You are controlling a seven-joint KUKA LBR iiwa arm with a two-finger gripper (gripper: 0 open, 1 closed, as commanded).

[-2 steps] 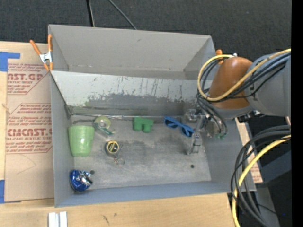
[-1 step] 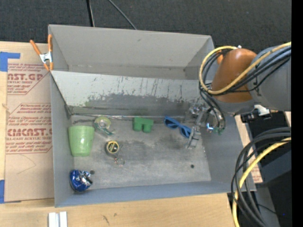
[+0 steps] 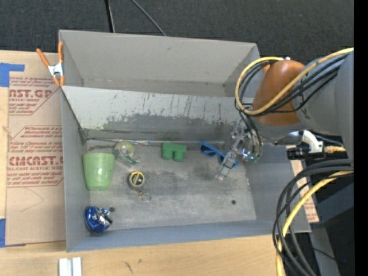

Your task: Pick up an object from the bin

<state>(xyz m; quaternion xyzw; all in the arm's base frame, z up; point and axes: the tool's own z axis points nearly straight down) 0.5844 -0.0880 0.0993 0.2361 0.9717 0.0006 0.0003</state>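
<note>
End effector (image 3: 229, 164) is being held low at the right end of the bin (image 3: 172, 56), just beside a blue elongated piece (image 3: 209, 149) lying near the back wall. Judging by nearness, it is probably being lined up on that piece. Whether it is spread or pressed together cannot be told.

Bin contents being logged:
- green block (image 3: 173, 151), mid-back
- clear ring (image 3: 124, 149)
- light green cup (image 3: 98, 169), at left, contents not being made out
- small round gold-and-black piece (image 3: 136, 179)
- blue crumpled ball (image 3: 96, 219), near-left corner

Items are lying loose and mostly apart, so access is being judged easy.
</note>
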